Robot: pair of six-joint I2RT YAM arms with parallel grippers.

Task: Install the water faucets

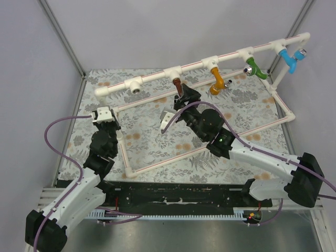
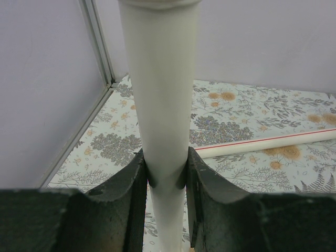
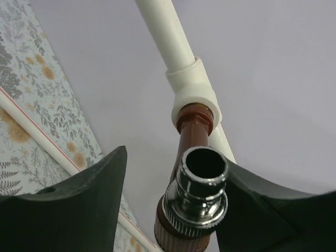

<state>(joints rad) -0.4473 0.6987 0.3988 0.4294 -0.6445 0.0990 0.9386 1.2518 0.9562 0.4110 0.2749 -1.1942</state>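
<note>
The left pincer [image 2: 167, 176] pinched the white pipe [image 2: 163, 79]. The right pincer [image 3: 176, 173] stood spread around the brown tap [image 3: 195, 207], seated in a tee [image 3: 193, 92] beyond its fingertips; the orange tap [image 1: 216, 81] hung on the rail [image 1: 194, 64] to its right.

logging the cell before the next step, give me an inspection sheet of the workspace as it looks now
surface: floral tablecloth, with a white pipe frame standing on it
job's things: brown faucet and orange faucet hang from the frame's top rail; the fitting to their left is empty
clutter: nothing seen; a green tap and a blue tap sit further along the rail
grippers: left gripper shut on the pipe frame; right gripper open, jaws either side of the brown faucet
cables: a purple cable loops along each arm
surroundings: pale walls, metal posts
</note>
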